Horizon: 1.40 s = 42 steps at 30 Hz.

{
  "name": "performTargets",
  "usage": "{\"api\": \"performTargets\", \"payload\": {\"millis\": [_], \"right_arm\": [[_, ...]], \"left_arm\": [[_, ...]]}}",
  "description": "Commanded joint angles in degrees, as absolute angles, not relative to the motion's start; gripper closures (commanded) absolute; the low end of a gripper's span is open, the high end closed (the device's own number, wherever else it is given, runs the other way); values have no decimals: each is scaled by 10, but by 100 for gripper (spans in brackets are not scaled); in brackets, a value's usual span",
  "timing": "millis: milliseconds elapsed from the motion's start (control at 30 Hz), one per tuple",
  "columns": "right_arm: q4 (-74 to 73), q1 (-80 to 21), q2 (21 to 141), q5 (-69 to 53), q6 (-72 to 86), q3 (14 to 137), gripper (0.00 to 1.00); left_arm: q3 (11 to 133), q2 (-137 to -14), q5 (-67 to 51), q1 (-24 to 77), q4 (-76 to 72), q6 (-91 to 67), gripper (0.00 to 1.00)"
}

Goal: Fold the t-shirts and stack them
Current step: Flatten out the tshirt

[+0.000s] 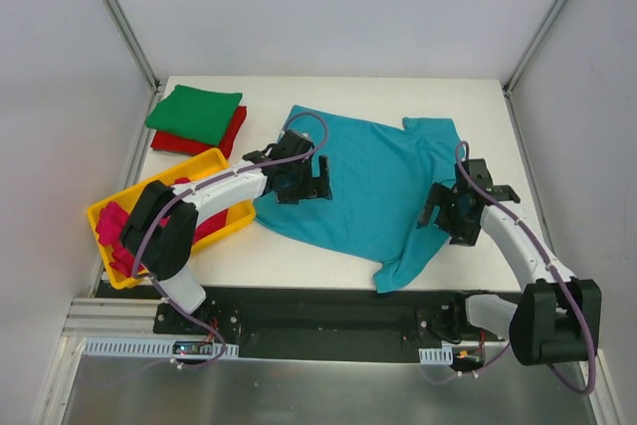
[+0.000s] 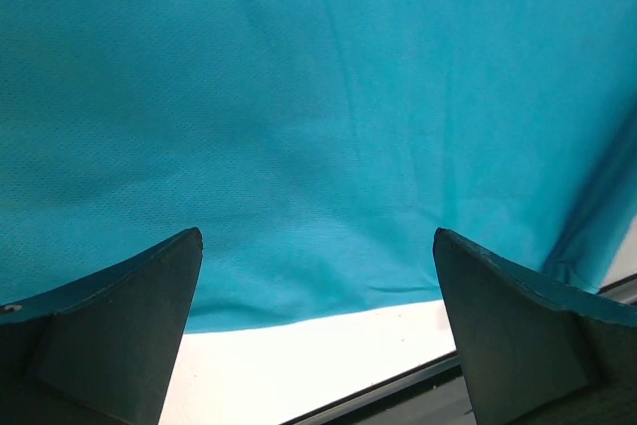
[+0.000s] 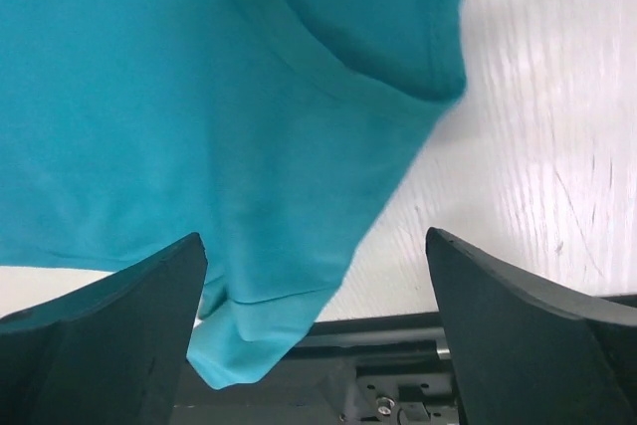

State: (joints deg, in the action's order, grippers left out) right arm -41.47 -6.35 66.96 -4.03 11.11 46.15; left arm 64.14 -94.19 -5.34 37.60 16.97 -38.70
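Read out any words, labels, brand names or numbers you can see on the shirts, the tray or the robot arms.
No text can be read in any view.
The teal t-shirt, green t-shirt, red t-shirt and yellow tray are plain, with no print, tag or number showing.
Nothing legible shows on the arms.

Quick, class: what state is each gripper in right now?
Left gripper: open, holding nothing, above the teal t-shirt.
Right gripper: open, holding nothing.
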Motion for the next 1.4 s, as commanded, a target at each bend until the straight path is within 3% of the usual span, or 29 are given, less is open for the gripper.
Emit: {"api": "performTargets", "payload": {"millis": [0, 100, 233, 467, 567, 633, 1100, 1233, 1300, 1367], "right_arm": [[-402, -63, 624, 19, 163, 423, 10], [-395, -62, 623, 48, 168, 396, 16], [-361, -59, 670, 57, 159, 389, 37], [-346, -56, 798, 82, 167, 415, 56], [-346, -51, 823, 98, 164, 426, 81], [-352, -48, 830, 117, 156, 439, 90], [-421, 82, 965, 204, 82, 597, 89], [-474, 93, 953, 241, 103, 634, 65], [-483, 93, 921, 238, 105, 643, 34], [-474, 92, 882, 190, 93, 642, 22]], "left_arm": [[645, -953, -38, 372, 183, -359, 1], [636, -961, -28, 365, 183, -359, 1], [623, -974, -30, 352, 178, -359, 1], [585, -974, -41, 346, 155, -365, 1], [571, -972, -33, 345, 148, -366, 1], [566, -976, -29, 343, 148, -368, 1], [543, -952, -77, 341, 148, -379, 1], [528, -912, -95, 341, 149, -380, 1], [526, -886, -109, 342, 151, -376, 1], [531, -862, -121, 342, 151, -367, 1]]}}
